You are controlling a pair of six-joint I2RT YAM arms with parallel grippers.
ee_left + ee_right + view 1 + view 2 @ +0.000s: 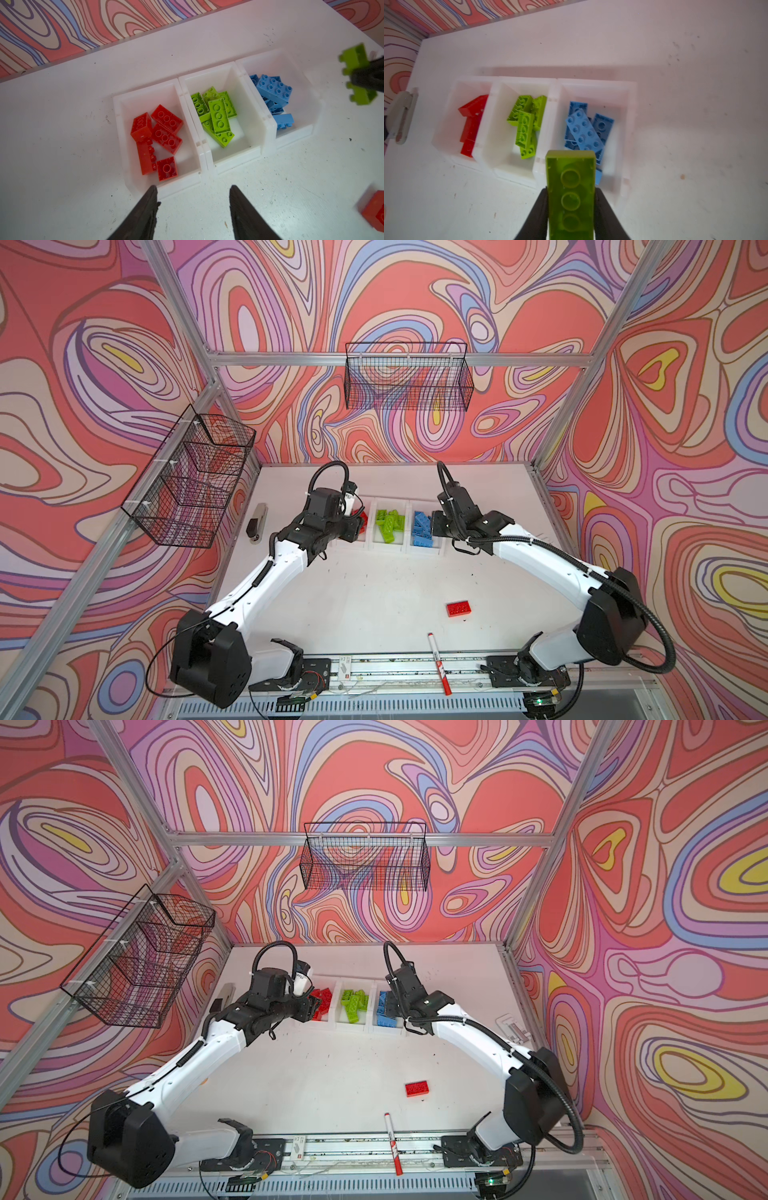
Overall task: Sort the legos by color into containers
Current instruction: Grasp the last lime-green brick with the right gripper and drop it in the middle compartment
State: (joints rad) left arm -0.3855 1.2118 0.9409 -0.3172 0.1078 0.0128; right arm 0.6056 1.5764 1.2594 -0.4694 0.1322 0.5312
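Three joined white containers (216, 166) stand in a row at the back of the table. They hold red legos (166, 137), lime green legos (218, 116) and light blue legos (274, 89), one colour each. My right gripper (571, 190) is shut on a lime green lego (571, 176), underside up. It hangs over the near rim of the blue-filled bin, close to the wall shared with the green bin. My left gripper (193, 188) is open and empty, above the table just in front of the red bin. One red lego (458, 609) lies loose on the table.
A red-and-white marker pen (438, 664) lies at the table's front edge. A grey stapler-like object (257, 520) sits left of the bins. Black wire baskets hang on the back wall (409, 377) and the left wall (191, 477).
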